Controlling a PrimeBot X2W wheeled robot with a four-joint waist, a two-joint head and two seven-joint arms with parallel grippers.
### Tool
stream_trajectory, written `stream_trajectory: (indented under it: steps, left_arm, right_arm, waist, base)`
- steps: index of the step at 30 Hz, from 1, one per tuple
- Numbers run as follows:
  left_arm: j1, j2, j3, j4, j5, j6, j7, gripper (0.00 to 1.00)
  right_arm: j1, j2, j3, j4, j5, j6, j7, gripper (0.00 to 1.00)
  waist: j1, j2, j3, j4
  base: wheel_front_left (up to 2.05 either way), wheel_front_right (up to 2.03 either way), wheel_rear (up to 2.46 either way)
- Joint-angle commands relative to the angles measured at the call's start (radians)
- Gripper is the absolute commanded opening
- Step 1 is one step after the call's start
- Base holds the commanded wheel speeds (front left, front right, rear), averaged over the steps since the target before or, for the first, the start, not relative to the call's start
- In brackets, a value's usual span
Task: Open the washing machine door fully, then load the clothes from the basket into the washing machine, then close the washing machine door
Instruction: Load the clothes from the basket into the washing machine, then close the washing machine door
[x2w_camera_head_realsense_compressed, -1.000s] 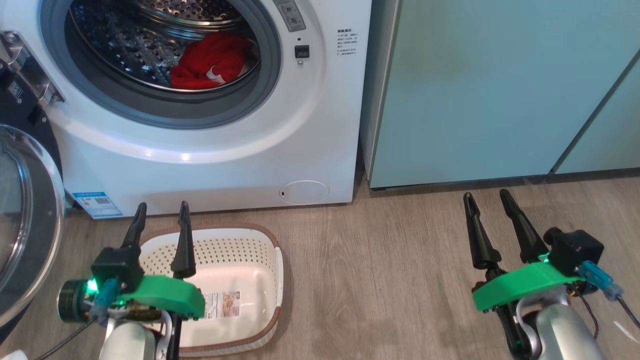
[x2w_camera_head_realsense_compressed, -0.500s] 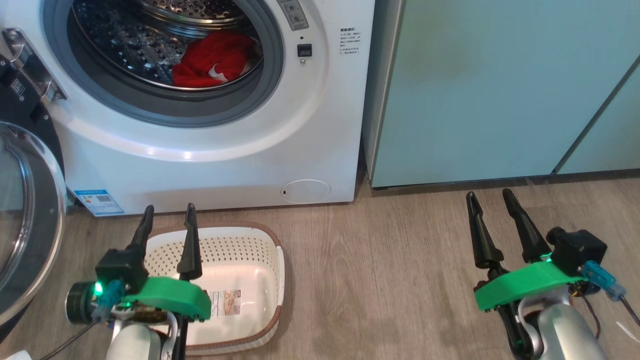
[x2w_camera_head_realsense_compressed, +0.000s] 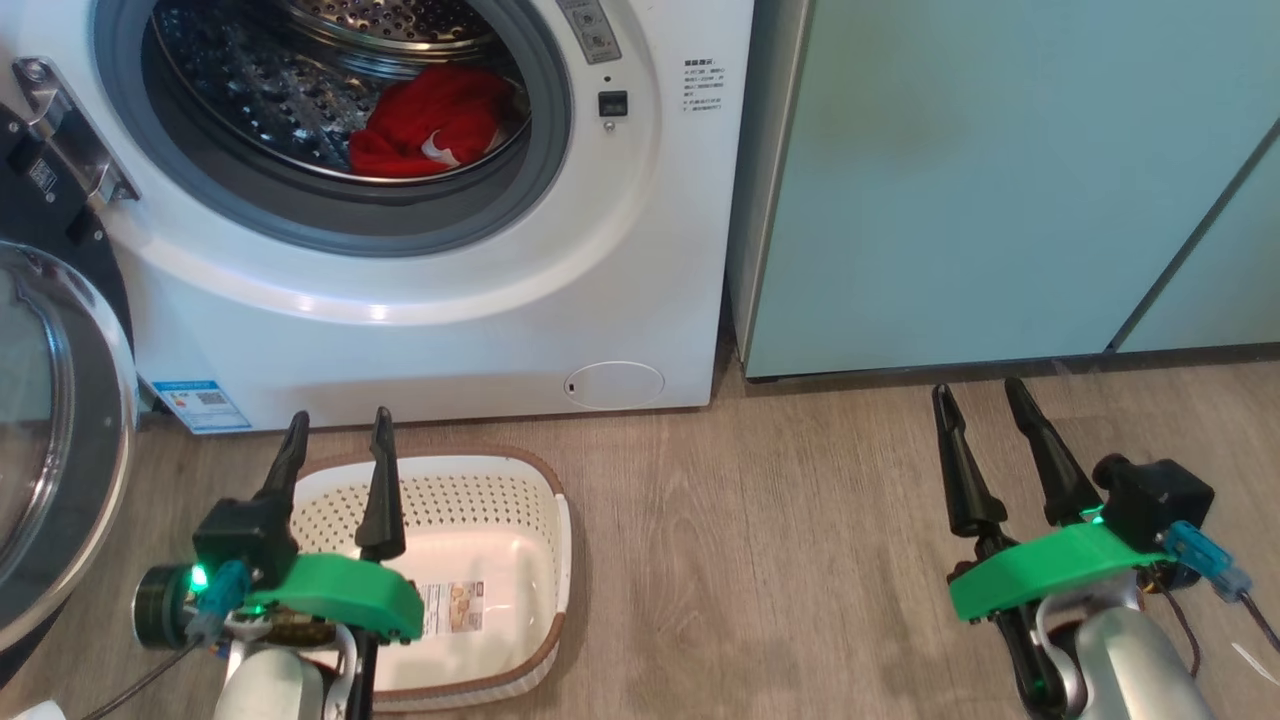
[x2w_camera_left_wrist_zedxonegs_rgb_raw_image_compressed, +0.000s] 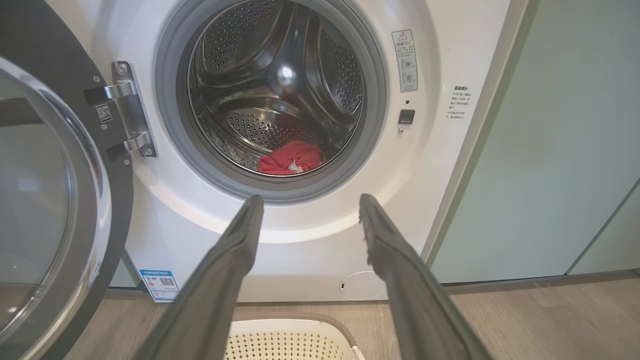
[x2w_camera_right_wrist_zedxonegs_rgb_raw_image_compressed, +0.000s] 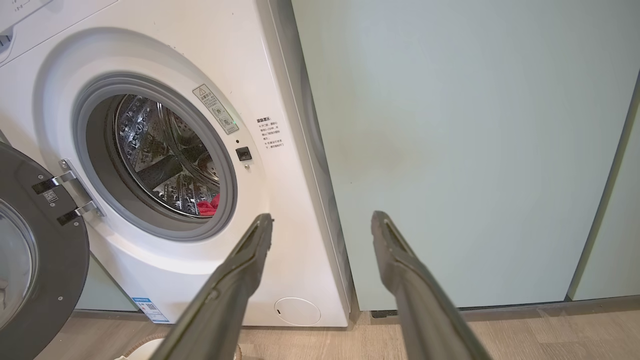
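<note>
Head view: washing machine door (x2w_camera_head_realsense_compressed: 50, 450) swung out leftward; left gripper (x2w_camera_head_realsense_compressed: 340, 415) and right gripper (x2w_camera_head_realsense_compressed: 976, 388) spread, empty.

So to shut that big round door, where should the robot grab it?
Probably the washing machine door by its black rim, at the edge farthest from the hinge, where it should swing most easily. The bulging glass looks too wide and smooth to pinch. The left gripper is nearest, jaws open; it could come edge-on from the robot's side and straddle the rim.
</note>
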Motion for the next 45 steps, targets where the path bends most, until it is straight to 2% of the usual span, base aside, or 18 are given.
stream_trajectory:
  steps: [1,19,37,45]
  left_arm:
    - [-0.025,0.003,0.029,-0.029,-0.002,0.012,-0.005,1.00]
    - [-0.028,0.003,0.027,-0.018,-0.029,0.018,-0.005,1.00]
    - [-0.031,0.003,0.027,-0.020,-0.011,0.032,-0.005,1.00]
    - [-0.027,0.003,0.021,-0.017,0.001,0.037,-0.005,1.00]
  right_arm:
    - [-0.024,-0.001,0.025,-0.034,0.006,0.000,-0.009,1.00]
    - [-0.020,-0.001,0.024,-0.032,0.008,0.000,-0.009,1.00]
    - [-0.019,-0.001,0.023,-0.027,0.008,0.000,-0.009,1.00]
    - [-0.020,-0.001,0.028,-0.021,0.006,0.000,-0.009,1.00]
  waist:
    - [0.0001,-0.0001,0.000,-0.001]
    - [0.0001,-0.0001,0.006,0.000]
    - [0.0001,-0.0001,0.007,0.015]
    - [0.0001,-0.0001,0.001,0.019]
  base:
    - [0.00,0.00,0.00]
    - [-0.16,0.16,0.00]
    - [-1.81,1.81,0.00]
    - [-1.03,1.03,0.00]
